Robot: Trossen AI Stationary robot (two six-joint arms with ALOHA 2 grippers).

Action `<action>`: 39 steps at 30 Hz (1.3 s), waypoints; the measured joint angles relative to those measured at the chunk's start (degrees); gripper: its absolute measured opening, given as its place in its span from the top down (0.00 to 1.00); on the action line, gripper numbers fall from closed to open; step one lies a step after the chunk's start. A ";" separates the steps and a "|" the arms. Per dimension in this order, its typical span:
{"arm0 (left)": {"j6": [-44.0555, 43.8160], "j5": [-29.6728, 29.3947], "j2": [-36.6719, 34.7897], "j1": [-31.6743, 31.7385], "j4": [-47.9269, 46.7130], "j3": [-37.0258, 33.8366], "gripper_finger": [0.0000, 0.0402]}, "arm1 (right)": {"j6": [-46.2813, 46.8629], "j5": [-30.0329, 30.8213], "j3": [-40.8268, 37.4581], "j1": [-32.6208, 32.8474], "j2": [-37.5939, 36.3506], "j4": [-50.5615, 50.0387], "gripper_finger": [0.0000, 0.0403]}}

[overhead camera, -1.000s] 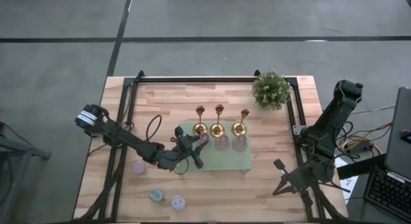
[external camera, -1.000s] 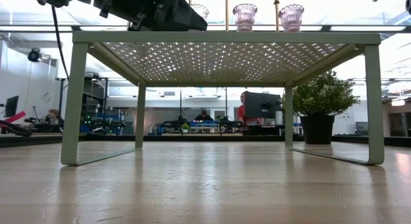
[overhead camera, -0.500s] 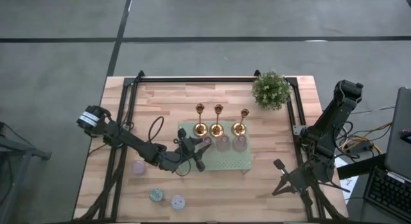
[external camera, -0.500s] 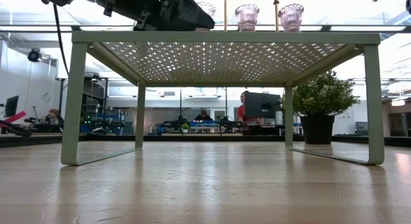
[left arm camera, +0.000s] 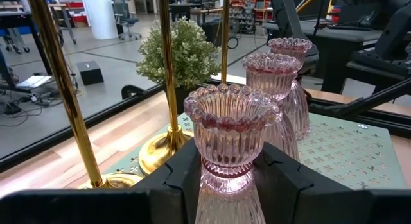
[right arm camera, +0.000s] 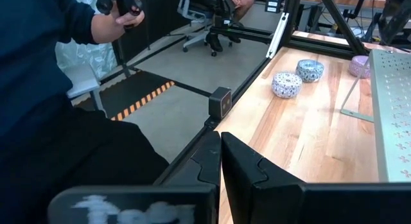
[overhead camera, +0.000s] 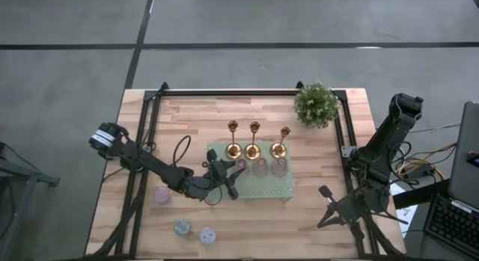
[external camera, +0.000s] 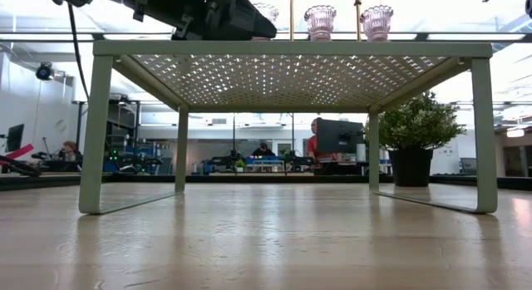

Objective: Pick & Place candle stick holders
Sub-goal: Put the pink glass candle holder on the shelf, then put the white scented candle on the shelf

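The left pincer (left arm camera: 225,179) pinched a pink glass holder (left arm camera: 230,131) over the green rack's (overhead camera: 266,188) left part at frame center, beside 2 more pink holders (overhead camera: 268,167) and 3 gold holders (overhead camera: 254,141). 3 squat holders (overhead camera: 183,223) sat lower left. The right pincer (right arm camera: 220,161), pressed together, waited at the counter's (overhead camera: 187,119) lower-right edge.

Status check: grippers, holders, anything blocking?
Left gripper shut on pink glass holder over green rack. Right gripper shut, parked at table edge. Nothing blocking.

Dark jointed arms, black looping cables, notched black fingers (left arm camera: 183,185).
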 joint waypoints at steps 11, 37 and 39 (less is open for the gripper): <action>-2.34 -0.20 -0.37 -0.17 -1.34 -0.09 0.61 | -0.14 -0.01 0.00 0.00 0.00 0.02 0.98; -8.31 2.62 -14.89 -11.69 -21.95 0.00 0.27 | 0.11 -0.02 0.00 -0.02 0.00 0.09 0.98; -11.62 4.50 -15.95 -13.20 -23.89 0.00 0.26 | 0.29 -0.04 0.00 -0.02 0.00 0.08 0.98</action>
